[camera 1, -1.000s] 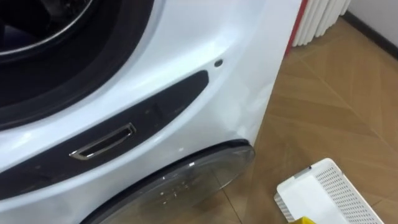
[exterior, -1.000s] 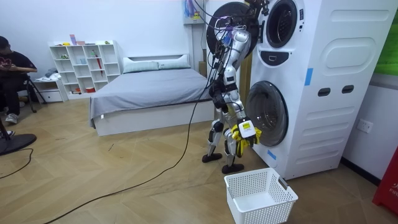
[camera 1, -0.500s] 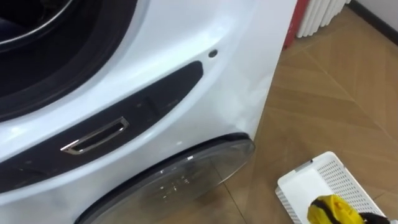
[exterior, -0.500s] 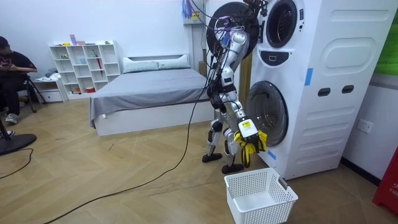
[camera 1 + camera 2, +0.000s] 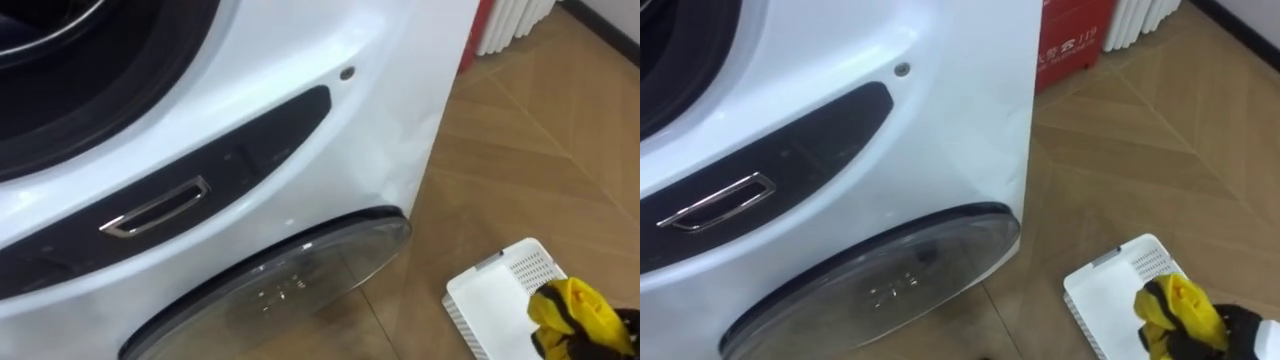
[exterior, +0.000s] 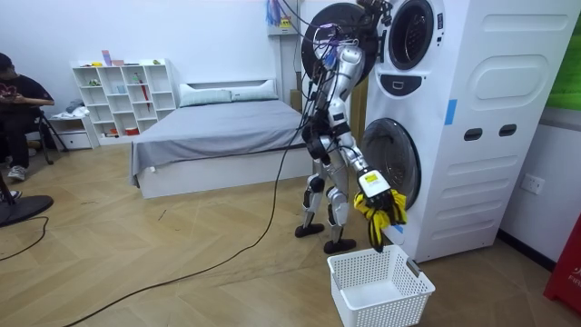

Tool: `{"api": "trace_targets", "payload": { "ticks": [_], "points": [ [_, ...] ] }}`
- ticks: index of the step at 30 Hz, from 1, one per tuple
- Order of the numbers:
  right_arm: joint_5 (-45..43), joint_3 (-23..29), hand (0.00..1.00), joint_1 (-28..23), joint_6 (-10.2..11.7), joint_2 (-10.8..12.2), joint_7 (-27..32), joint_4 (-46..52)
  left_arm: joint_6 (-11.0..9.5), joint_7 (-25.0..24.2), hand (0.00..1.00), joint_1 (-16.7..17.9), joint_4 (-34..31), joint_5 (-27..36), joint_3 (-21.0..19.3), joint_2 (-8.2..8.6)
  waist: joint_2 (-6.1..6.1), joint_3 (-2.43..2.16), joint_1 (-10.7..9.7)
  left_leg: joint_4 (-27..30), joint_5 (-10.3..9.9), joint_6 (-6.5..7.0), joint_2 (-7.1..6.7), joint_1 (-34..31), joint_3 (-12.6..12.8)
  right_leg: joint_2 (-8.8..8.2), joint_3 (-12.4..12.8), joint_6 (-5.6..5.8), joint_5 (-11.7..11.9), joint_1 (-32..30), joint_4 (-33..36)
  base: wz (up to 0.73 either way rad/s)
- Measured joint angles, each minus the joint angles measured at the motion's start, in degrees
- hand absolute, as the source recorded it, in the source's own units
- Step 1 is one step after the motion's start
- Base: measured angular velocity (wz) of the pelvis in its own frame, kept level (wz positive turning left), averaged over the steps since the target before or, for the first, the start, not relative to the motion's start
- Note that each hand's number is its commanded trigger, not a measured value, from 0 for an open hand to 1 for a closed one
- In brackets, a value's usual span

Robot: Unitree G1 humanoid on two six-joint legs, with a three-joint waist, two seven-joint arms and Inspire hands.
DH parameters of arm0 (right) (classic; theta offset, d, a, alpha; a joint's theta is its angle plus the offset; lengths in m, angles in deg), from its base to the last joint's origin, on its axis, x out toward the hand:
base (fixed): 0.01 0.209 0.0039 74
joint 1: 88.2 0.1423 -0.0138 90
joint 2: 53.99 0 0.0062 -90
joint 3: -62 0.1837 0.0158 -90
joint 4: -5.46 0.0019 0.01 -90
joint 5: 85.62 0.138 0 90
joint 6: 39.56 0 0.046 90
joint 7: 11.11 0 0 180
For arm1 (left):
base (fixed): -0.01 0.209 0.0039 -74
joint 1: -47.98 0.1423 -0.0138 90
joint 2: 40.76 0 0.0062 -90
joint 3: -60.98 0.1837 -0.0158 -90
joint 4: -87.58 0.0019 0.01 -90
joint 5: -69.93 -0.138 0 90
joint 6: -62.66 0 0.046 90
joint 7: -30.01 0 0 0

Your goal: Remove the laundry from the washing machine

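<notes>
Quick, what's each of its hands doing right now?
Right hand: fingers closed round a yellow cloth, above the white basket.
Left hand: cannot be told.

Wooden floor (image 5: 540, 150), bearing white basket (image 6: 363, 309), washing machine (image 6: 481, 127)

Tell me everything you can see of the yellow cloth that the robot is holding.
The crumpled yellow cloth looks soft and thin, bunched into folds. The right robot hand grips it, dark fingers curled round the bundle. In the room view its loose ends hang down from the hand, in the air over the white perforated plastic basket, the lowest tip close above the basket's rim.
</notes>
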Motion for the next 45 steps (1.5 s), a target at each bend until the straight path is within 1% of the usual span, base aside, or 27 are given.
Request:
{"api": "trace_targets", "payload": {
  "ticks": [7, 8, 9, 10, 11, 14, 18, 21, 24, 26, 29, 32, 36, 39, 43, 45],
  "points": [
    [-1.8, 0.0, 1.0, 1.7, 0.0, -1.6, 2.9, 0.0, 0.3, 0.0, 0.0, 0.2, -0.6, 0.7, 0.1, -0.29, -0.26, -0.02, 0.1, 0.4, 0.1, 0.11, -0.18, -1.3, 0.1, -0.09, 0.2, 0.11, -0.1, -1.6, 0.1, 0.0],
    [-1.8, 0.0, 0.98, 1.8, 0.0, -1.8, 3.7, 0.0, 0.4, 0.0, 0.0, 0.2, -0.8, 0.7, 0.1, -0.31, -0.35, 0.02, 0.1, 0.8, 0.1, 0.12, -0.17, -1.5, 0.1, -0.1, 0.3, 0.12, -0.1, -1.7, 0.2, 0.0],
    [-1.8, 0.0, 0.64, 1.9, 0.0, -1.9, 4.1, 0.0, 0.5, 0.1, 0.0, 0.2, -1.1, 0.7, 0.1, -0.32, -0.44, 0.08, 0.1, 1.0, 0.1, 0.12, -0.16, -1.5, 0.0, -0.09, 0.4, 0.12, -0.1, -1.7, 0.2, -0.03],
    [-1.9, 0.0, 0.09, 2.2, 0.0, -1.9, 4.6, 0.0, 0.6, 0.1, 0.0, 0.2, -1.5, 0.7, 0.1, -0.32, -0.54, 0.14, 0.2, 1.3, 0.1, 0.12, -0.15, -1.6, 0.0, -0.03, 0.5, 0.2, -0.2, -1.7, 0.2, -0.05],
    [-1.9, -0.1, 0.0, 2.4, 0.0, -1.9, 4.9, 0.1, 0.6, 0.1, 0.0, 0.2, -1.7, 0.7, 0.2, -0.32, -0.6, 0.16, 0.2, 1.3, 0.1, 0.13, -0.18, -1.7, 0.1, 0.0, 0.7, 0.24, -0.2, -1.8, 0.1, -0.06],
    [-2.0, -0.1, 0.0, 2.1, -0.2, -2.5, 5.4, 2.3, 0.6, 0.1, 0.0, 0.2, -1.8, 0.7, 0.2, -0.4, -0.65, 0.15, 0.2, 1.3, 0.1, 0.14, -0.36, -2.2, 0.2, 0.0, 0.9, 0.33, -0.1, -2.6, 0.2, -0.01],
    [-2.0, -0.2, 0.0, 2.2, -0.2, -3.4, 6.4, 4.1, 0.7, 0.1, 0.0, 0.2, -1.7, 0.7, 0.2, -0.46, -0.66, 0.16, 0.4, 1.7, 0.1, 0.21, -0.29, -2.9, 0.2, 0.0, 0.9, 0.4, 0.0, -3.1, 0.4, 0.0],
    [-1.6, -0.2, 0.0, 2.3, 0.1, -3.9, 6.7, 4.9, 0.4, 0.1, 0.0, 0.3, -1.8, 0.7, 0.3, -0.72, -0.89, 0.29, 0.4, 2.1, 0.1, 0.2, -0.35, -3.2, 0.2, 0.04, 1.0, 0.28, -0.1, -3.6, 1.1, 0.0],
    [-1.6, -0.2, 0.0, 2.7, 0.1, -4.2, 8.3, 5.1, 0.2, 0.1, 0.0, 0.8, -2.4, 0.7, 0.3, -1.3, -0.93, 0.29, 0.4, 2.3, 0.1, 0.2, -0.31, -3.6, 0.1, 0.09, 1.2, 0.33, -0.1, -3.7, 1.1, 0.0],
    [-1.6, -0.2, 0.0, 2.7, 0.2, -4.8, 9.2, 5.1, 0.1, 0.2, 0.0, 1.5, -3.5, 0.7, 0.9, -2.02, -0.94, 0.28, 0.4, 2.4, 0.1, 0.2, -0.3, -3.6, 0.1, 0.06, 1.2, 0.36, 0.0, -3.6, 1.1, 0.0],
    [-1.0, -0.2, 0.0, 2.7, 0.3, -5.5, 9.9, 5.2, 0.0, 0.2, 0.0, 1.6, -3.8, 0.7, 1.5, -2.26, -0.94, 0.28, 0.4, 2.3, 0.1, 0.21, -0.3, -3.6, 0.1, 0.03, 1.1, 0.38, 0.0, -3.6, 1.1, 0.0],
    [-0.6, -0.2, 0.0, 2.7, 0.3, -5.6, 10.4, 5.3, 0.0, 0.3, 0.0, 1.6, -3.9, 0.7, 2.3, -2.38, -0.94, 0.27, 0.4, 2.1, 0.0, 0.23, -0.23, -3.6, 0.1, 0.04, 1.0, 0.3, 0.0, -3.6, 1.2, 0.0],
    [-0.7, -0.3, 0.0, 2.7, 0.4, -5.6, 10.9, 5.2, 0.0, 0.3, 0.0, 1.6, -3.9, 0.7, 2.5, -2.39, -0.94, 0.27, 0.4, 2.0, 0.0, 0.21, -0.2, -3.6, 0.0, 0.06, 0.8, 0.1, 0.2, -3.7, 1.2, 0.0],
    [-0.7, -0.3, 0.0, 2.7, 0.5, -5.6, 10.9, 5.0, 0.0, 0.3, 0.0, 1.6, -3.9, 0.6, 2.5, -2.4, -0.94, 0.27, 0.8, 2.1, 0.0, 0.22, -0.22, -3.5, 0.0, 0.03, 0.8, 0.11, 0.2, -3.7, 1.2, 0.0],
    [-0.6, -0.3, 0.0, 2.3, 0.5, -5.6, 10.8, 4.7, 0.1, 0.1, 0.0, 1.6, -4.5, 0.6, 2.5, -2.4, -0.98, 0.25, 1.8, 2.3, 0.0, 0.23, -0.26, -3.5, 0.0, -0.02, 0.9, 0.14, 0.1, -3.7, 1.2, 0.0],
    [-0.6, -0.3, 0.0, 2.3, 0.5, -5.6, 10.8, 4.7, 0.0, 0.1, 0.0, 1.9, -4.5, 0.8, 2.5, -2.42, -0.98, 0.25, 1.9, 2.3, 0.0, 0.23, -0.26, -3.5, -0.1, -0.05, 0.8, 0.14, 0.1, -3.6, 1.2, 0.0]
  ]
}}
